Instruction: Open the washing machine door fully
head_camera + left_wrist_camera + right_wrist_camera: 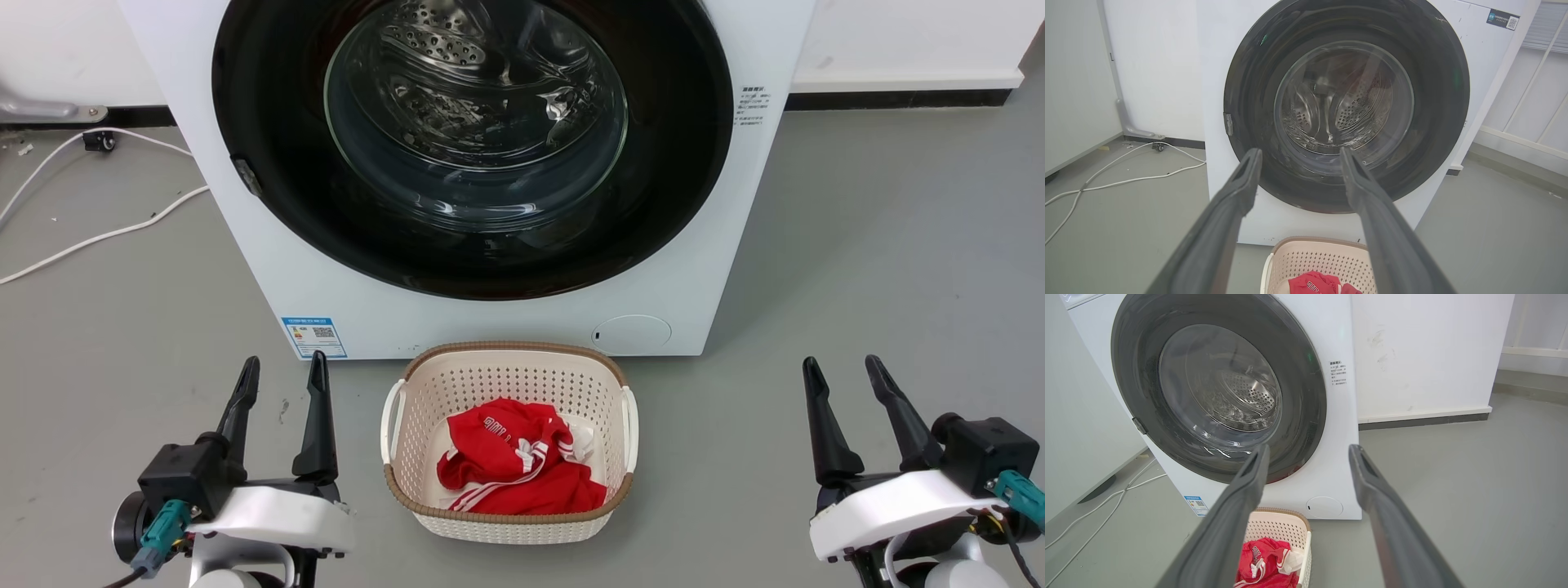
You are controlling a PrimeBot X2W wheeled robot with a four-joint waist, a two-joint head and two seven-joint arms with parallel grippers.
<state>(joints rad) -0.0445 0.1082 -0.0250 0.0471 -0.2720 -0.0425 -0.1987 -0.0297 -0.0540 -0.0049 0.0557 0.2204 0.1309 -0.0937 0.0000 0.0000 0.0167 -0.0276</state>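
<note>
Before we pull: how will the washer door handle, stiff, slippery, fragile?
The washing machine door is probably rigid: one glossy black disc around a bulging glass bowl. That gloss suggests a slippery face; the small grey tab at its left edge looks the better purchase. Glass centre: likely best not struck.

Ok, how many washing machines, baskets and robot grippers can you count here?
Washing machine: 1
Basket: 1
Grippers: 2, the left gripper and the right gripper, both with jaws apart
Total: 4
</note>
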